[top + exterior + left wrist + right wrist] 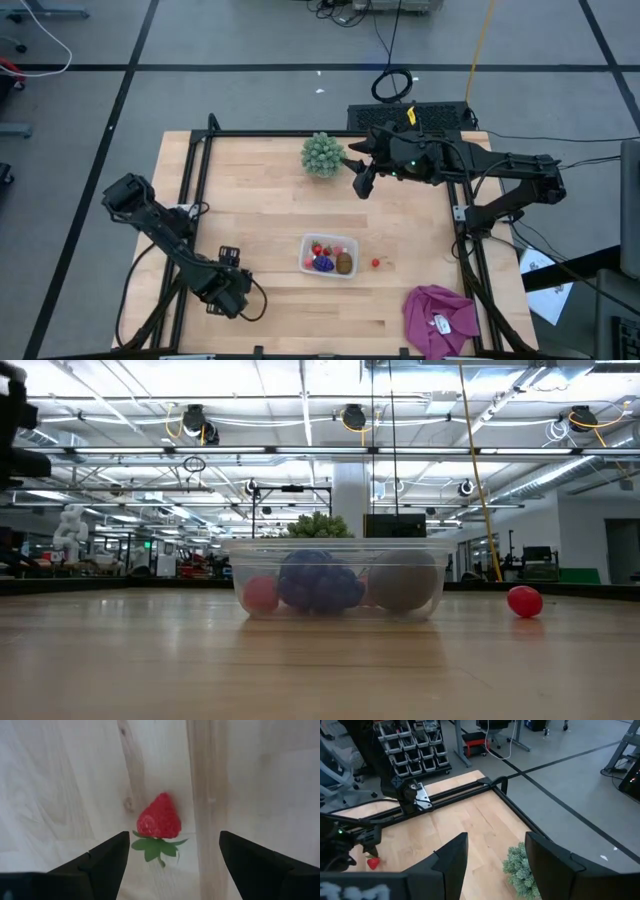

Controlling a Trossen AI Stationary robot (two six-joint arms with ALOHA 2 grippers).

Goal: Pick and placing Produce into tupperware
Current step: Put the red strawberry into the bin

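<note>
The clear tupperware [329,255] stands in the middle of the table and holds red strawberry pieces, the purple grape cluster [318,582] and the brown kiwi [402,582]. One strawberry [375,263] lies on the table just right of it. Another strawberry [159,817] lies on the wood under my left gripper [173,837]. That gripper is open and points down near the table's near left, with a finger on either side of the berry, apart from it. My right gripper [362,185] hangs open in the air by the green spiky ball.
The green spiky ball [322,155] sits near the table's far edge. A magenta cloth [440,318] lies at the near right corner. A black frame rail [190,190] runs along the table's sides. Bare wood lies between the tupperware and my left gripper.
</note>
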